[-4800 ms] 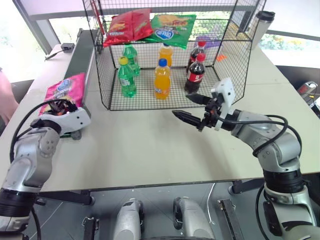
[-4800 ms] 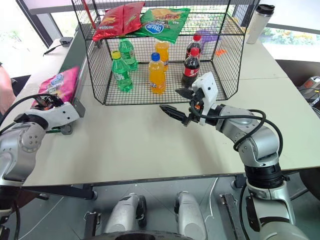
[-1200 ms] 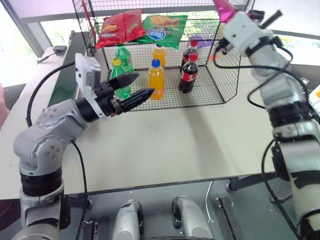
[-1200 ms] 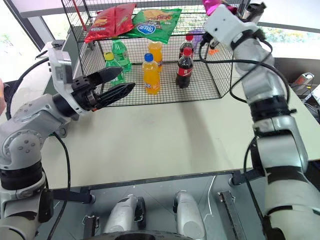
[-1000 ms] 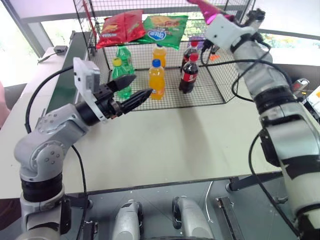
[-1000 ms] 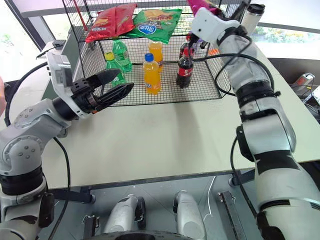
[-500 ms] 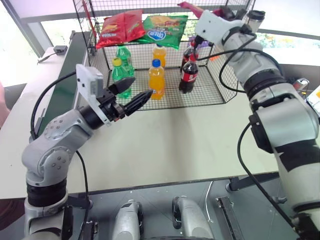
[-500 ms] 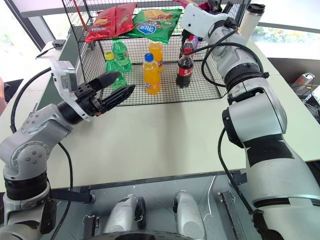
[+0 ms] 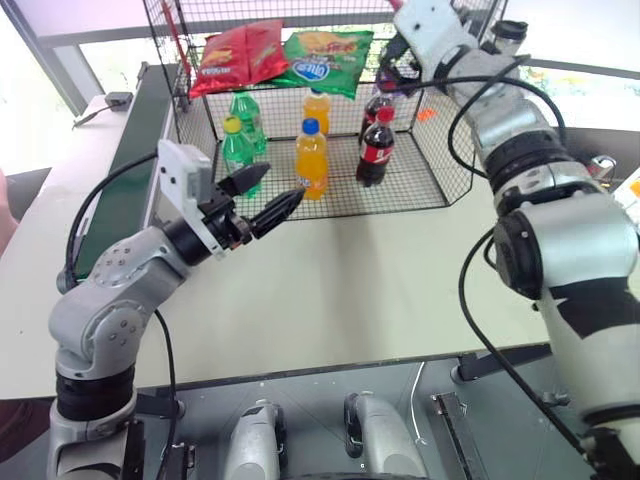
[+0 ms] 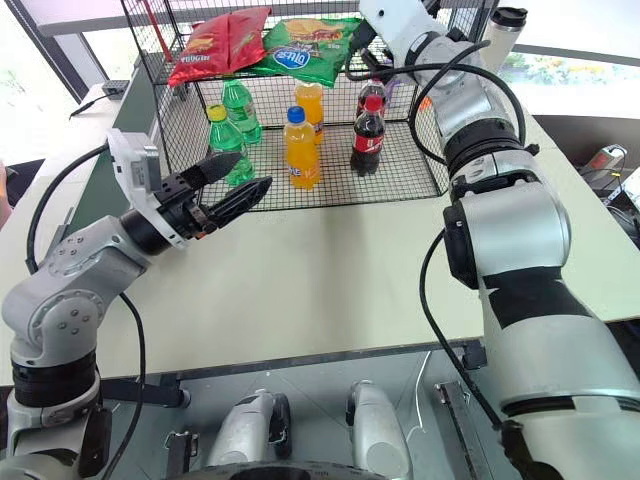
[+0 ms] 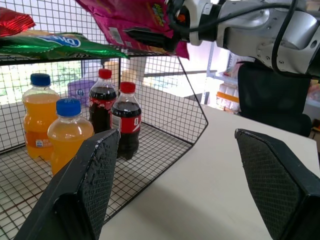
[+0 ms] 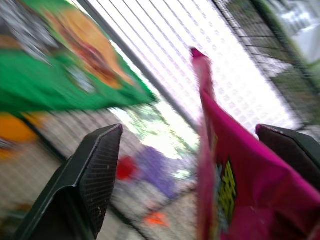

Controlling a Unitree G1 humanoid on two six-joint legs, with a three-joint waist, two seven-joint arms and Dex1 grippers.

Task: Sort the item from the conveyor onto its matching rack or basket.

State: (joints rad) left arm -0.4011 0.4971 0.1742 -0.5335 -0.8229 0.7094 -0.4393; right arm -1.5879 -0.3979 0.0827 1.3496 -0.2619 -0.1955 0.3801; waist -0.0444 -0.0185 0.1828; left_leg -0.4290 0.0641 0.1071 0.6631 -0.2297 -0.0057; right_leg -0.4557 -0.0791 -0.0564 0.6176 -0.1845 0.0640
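The item, a magenta-pink crisp bag (image 11: 132, 17), is over the rack's (image 9: 440, 150) wire upper shelf, beside the green crisp bag (image 9: 325, 55). My right gripper (image 12: 189, 130) reaches in at shelf height, open. The bag (image 12: 235, 195) stands edge-on between its wide-spread fingers, nearer one finger (image 12: 292, 150), and neither clamps it. I cannot tell whether the bag rests on the shelf. My left gripper (image 9: 280, 185) hovers open and empty over the table in front of the rack. The dark-green conveyor (image 9: 130, 170) runs along the table's left side with nothing on the belt.
A red crisp bag (image 9: 240, 55) lies on the upper shelf. Green (image 9: 237, 145), orange (image 9: 310, 160) and cola bottles (image 9: 375, 150) stand on the rack's grid floor. A steel tumbler (image 9: 508, 35) stands right of the rack.
My right gripper has swung left over the upper shelf, rolled, and gone from open and empty to wide open around the pink bag. The left arm has moved from beside the conveyor to in front of the rack.
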